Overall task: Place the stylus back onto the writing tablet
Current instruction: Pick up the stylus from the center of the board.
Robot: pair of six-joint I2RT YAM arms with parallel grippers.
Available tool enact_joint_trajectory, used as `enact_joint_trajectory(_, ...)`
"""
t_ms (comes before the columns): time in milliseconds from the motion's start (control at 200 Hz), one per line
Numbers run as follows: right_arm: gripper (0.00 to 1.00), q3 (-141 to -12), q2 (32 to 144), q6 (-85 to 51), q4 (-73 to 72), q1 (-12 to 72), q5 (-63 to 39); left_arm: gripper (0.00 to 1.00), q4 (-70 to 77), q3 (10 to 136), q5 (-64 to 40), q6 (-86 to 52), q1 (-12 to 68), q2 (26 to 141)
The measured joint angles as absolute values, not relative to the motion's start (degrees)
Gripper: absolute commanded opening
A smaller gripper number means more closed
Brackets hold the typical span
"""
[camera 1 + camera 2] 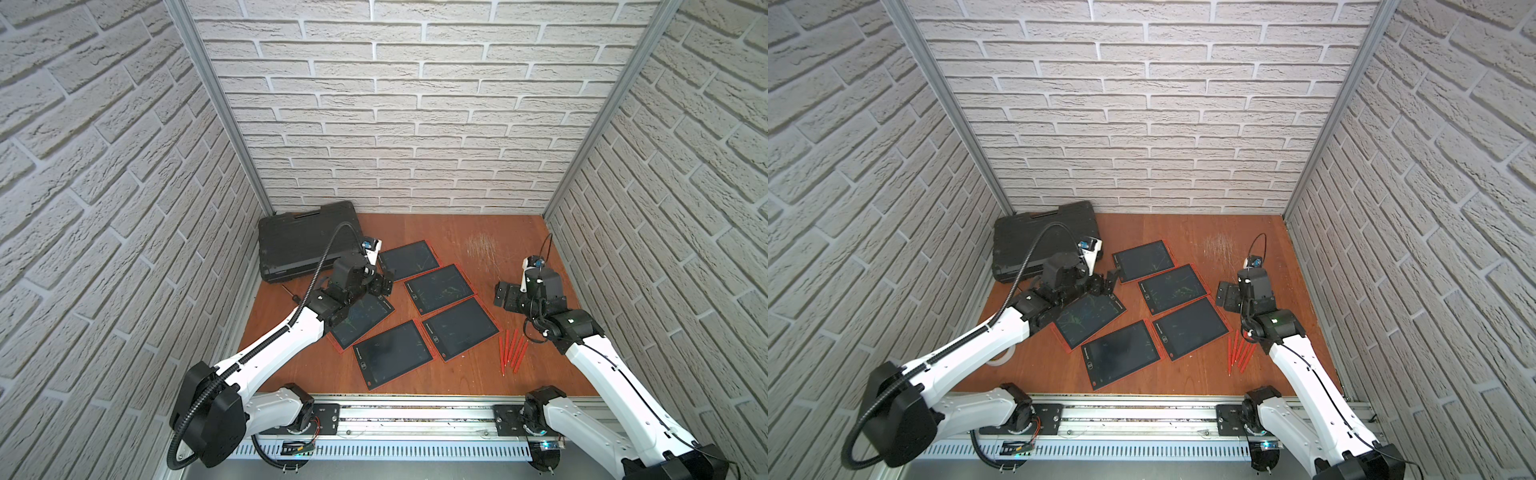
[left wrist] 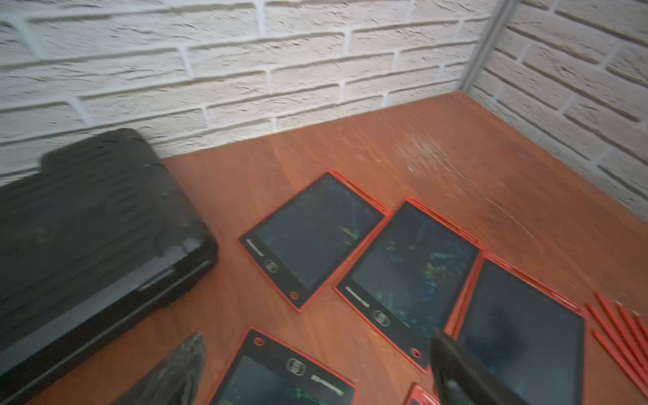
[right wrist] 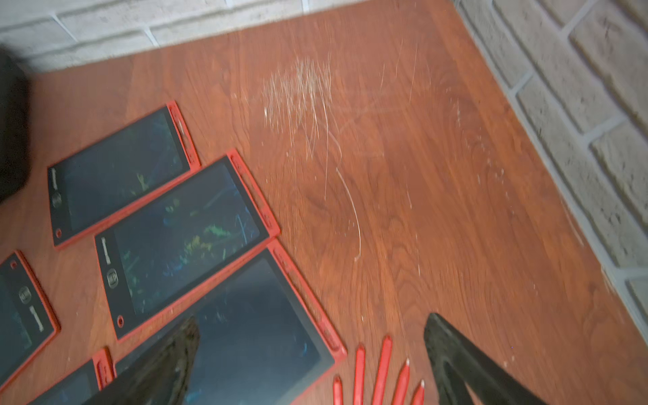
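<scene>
Your left gripper (image 1: 385, 282) has its jaws spread wide with nothing between them. In the left wrist view both dark fingers (image 2: 182, 368) stand well apart over wood and tablet corners. It hangs above the table between the farthest of the five tablets (image 1: 409, 259) and the one lying partly under the left forearm. That arm reaches diagonally forward from its base at the front left, with the wrist tilted somewhat downward.

Your right gripper (image 1: 504, 295) is also wide open and empty. It points inward towards the tablets, near the right edge of the middle one. The right arm rises from its base at the front right and runs forward along the right wall, with the wrist bent to the left.

The five red styluses (image 1: 513, 350) lie side by side in a loose fan on the table, to the right of the tablets and just beside the right wrist. In both top views they sit on wood, off every tablet.

The tabletop (image 1: 478, 237) is reddish-brown wood with a pale scratched patch towards the back. A black case (image 1: 305, 241) sits in the back left corner. White brick-pattern walls (image 1: 395, 104) close three sides, and a metal rail (image 1: 415, 415) along the front carries both bases.
</scene>
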State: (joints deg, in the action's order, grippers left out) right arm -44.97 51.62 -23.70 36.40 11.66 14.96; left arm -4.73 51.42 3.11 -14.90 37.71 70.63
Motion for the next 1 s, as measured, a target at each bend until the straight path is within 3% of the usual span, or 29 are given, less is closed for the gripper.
enact_joint_trajectory(65, 1.00, -45.0, 51.4, -25.2, 39.5, 12.2, 14.9, 0.98, -6.5, 53.2, 0.1, -15.1, 40.2, 72.9)
enact_joint_trajectory(220, 0.85, -45.0, 50.4, -28.2, 44.9, 12.9, 14.3, 0.98, -8.3, 55.6, -6.2, -15.2, 45.7, 77.8)
enact_joint_trajectory(510, 0.66, -44.3, 48.7, -32.5, 50.4, 13.4, 12.2, 0.98, -11.7, 62.7, -14.0, -15.0, 51.5, 85.2)
enact_joint_trajectory(665, 0.48, -41.5, 47.9, -34.1, 50.6, 13.4, 11.1, 0.98, -12.4, 65.7, -15.6, -14.6, 52.2, 87.3)
enact_joint_trajectory(1000, 0.42, -37.5, 50.7, -36.6, 49.9, 13.5, 9.3, 0.98, -15.0, 66.8, -17.3, -15.3, 54.4, 89.8)
